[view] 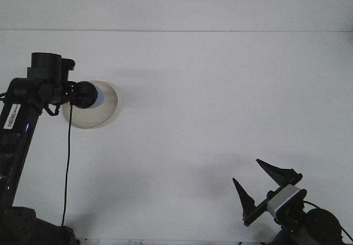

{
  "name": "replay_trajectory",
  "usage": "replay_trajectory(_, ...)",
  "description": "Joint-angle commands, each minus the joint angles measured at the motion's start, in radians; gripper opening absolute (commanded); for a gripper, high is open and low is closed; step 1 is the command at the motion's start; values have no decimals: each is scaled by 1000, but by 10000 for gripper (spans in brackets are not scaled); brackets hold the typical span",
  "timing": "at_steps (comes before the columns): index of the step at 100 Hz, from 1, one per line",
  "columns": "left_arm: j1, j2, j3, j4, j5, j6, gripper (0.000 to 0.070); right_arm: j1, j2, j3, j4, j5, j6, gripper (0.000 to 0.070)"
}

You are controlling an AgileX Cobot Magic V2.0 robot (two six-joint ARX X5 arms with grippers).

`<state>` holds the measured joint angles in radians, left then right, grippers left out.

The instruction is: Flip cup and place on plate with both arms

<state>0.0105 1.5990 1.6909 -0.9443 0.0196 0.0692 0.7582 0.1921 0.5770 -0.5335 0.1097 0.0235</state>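
Note:
The round off-white plate [103,112] lies at the left of the white table. A dark blue cup [88,96] hangs over the plate's left part, held roughly upright with its pale side showing at the right. My left gripper [77,95] is shut on the cup from the left, its black arm rising along the left edge of the view. At the bottom right my right gripper [266,184] stands open, its two pointed black fingers spread and holding nothing, far from the plate.
The table's far edge [220,31] meets a pale wall across the top. A black cable [67,162] hangs down from the left arm. The base of the left arm sits at the bottom left corner.

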Motion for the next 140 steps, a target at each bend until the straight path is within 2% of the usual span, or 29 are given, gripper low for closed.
replay_trajectory(1,19,49,16,18,1,-27,4,8,5,5,9,4,10,570)
replay_trajectory(45,83,280,16,98,2,-32,4,8,5,5,8,4,10,570)
replay_trajectory(74,95,336,16,98,2,-32,9,8,5,5,8,4,10,570)
replay_trajectory(80,95,335,16,101,2,-32,39,8,5,5,8,4,10,570)
replay_trajectory(83,95,335,16,101,2,-33,78,8,5,5,8,4,10,570)
replay_trajectory(95,95,335,17,103,6,-37,383,8,5,4,8,4,10,570)
replay_trajectory(101,95,335,17,109,7,-37,469,8,5,4,8,4,10,570)
replay_trajectory(121,95,335,40,108,9,-45,474,8,5,4,8,4,10,570)
replay_trajectory(140,102,300,91,101,108,-61,474,8,5,4,8,4,10,570)
